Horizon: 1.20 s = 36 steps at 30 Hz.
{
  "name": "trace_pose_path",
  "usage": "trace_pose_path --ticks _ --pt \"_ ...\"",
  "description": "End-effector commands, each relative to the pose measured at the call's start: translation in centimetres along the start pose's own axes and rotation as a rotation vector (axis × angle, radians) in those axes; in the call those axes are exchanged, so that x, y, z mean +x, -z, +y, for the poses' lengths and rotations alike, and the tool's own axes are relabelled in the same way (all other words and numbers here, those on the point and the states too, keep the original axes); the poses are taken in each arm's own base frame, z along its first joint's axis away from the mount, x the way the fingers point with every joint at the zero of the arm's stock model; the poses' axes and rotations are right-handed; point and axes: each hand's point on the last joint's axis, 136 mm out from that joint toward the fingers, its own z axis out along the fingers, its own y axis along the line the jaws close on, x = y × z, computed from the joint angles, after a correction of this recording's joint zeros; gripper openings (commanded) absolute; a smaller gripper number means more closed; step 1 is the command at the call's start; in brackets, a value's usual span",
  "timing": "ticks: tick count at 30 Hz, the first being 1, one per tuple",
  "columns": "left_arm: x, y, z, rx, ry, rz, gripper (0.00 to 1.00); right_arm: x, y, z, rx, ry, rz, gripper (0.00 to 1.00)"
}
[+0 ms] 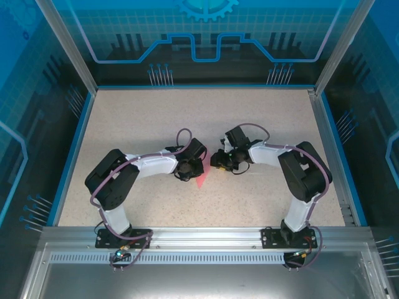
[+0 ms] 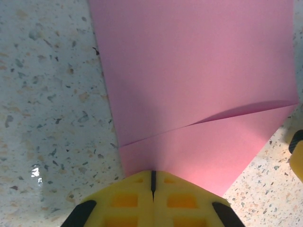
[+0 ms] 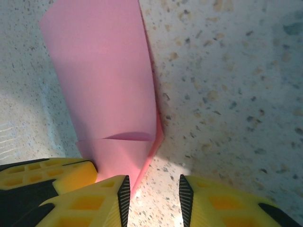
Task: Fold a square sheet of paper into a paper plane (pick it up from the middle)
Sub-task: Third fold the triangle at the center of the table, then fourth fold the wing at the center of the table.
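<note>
The pink sheet of paper (image 1: pixel 201 179) lies folded on the speckled table between the two grippers, a pointed end towards the arm bases. In the left wrist view the paper (image 2: pixel 199 71) shows layered flaps with a slanting crease. My left gripper (image 2: pixel 153 173) is shut, and its yellow tips rest on the paper's near edge. In the right wrist view the paper (image 3: pixel 104 80) lies flat to the left. My right gripper (image 3: pixel 152 191) stands open over bare table, its left finger (image 3: pixel 122 196) against the paper's edge. From above, the left gripper (image 1: pixel 187 168) and right gripper (image 1: pixel 220 161) almost meet.
Blue-edged walls and an aluminium frame (image 1: pixel 199 235) enclose the speckled table (image 1: pixel 143 118). The left gripper's yellow finger (image 3: pixel 47 172) shows at the lower left of the right wrist view. The right gripper's yellow finger (image 2: pixel 297 151) shows at the right edge of the left wrist view.
</note>
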Motion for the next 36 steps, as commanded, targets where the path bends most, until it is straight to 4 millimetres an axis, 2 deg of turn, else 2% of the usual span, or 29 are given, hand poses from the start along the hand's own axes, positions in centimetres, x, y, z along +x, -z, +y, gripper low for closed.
trace_pose_path --ticks 1,17,24,31,33,36 --pt "0.5 -0.7 2.3 -0.087 0.04 0.017 0.0 -0.3 -0.2 1.1 -0.033 0.009 0.023 0.35" --pt "1.0 -0.8 3.1 -0.09 0.065 0.03 0.0 -0.3 -1.3 1.3 -0.004 0.001 0.056 0.33" --pt "1.0 -0.7 3.1 -0.086 0.066 0.032 0.0 -0.1 -1.6 2.5 -0.046 0.019 0.074 0.32" --pt "0.7 -0.2 2.7 -0.067 0.062 0.026 0.0 0.3 -2.0 2.8 -0.079 0.009 0.094 0.21" --pt "0.4 0.4 2.3 -0.047 0.052 0.024 0.0 0.2 -2.0 2.5 -0.067 0.001 0.088 0.13" --pt "0.0 1.6 1.6 -0.016 0.023 0.011 0.07 -0.4 -1.4 2.5 -0.06 0.003 0.036 0.04"
